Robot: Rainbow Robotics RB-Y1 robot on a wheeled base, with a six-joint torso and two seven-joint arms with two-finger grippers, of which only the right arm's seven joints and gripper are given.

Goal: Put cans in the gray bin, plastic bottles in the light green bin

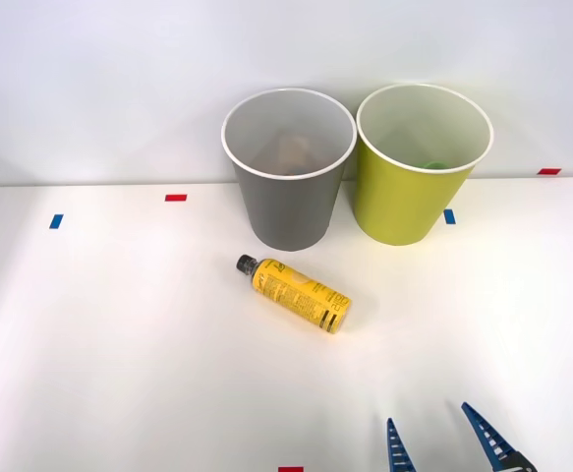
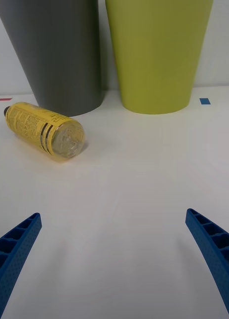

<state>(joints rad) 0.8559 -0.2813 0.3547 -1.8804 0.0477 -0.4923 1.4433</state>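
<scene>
One slim yellow plastic bottle with a black screw cap [image 1: 293, 294] lay on its side on the white counter [image 1: 109, 334], just in front of the tall round tapered gray bin with a white rim [image 1: 288, 167] and apart from its base. Its long axis ran diagonally: the cap end pointed back and left, past the gray bin's left side, the clear bottom end pointed toward the robot and toward the yellow-green bin's side. The tall round yellow-green bin with a white rim [image 1: 424, 162] stood beside the gray bin, on its right.

The right arm's blue ribbed jaws [image 1: 441, 447] were spread wide and held nothing. They sat well short of the bottle, on the near side of it and off to the right. In the wrist view the bottle's bottom end faced the jaws.

Judgement: the bottle lay ahead and to the left of the jaws, skewed to their line, so the wrist would likely need turning to close across the bottle's width.

A pinkish shape showed inside the gray bin; it could not be identified with certainty.
</scene>
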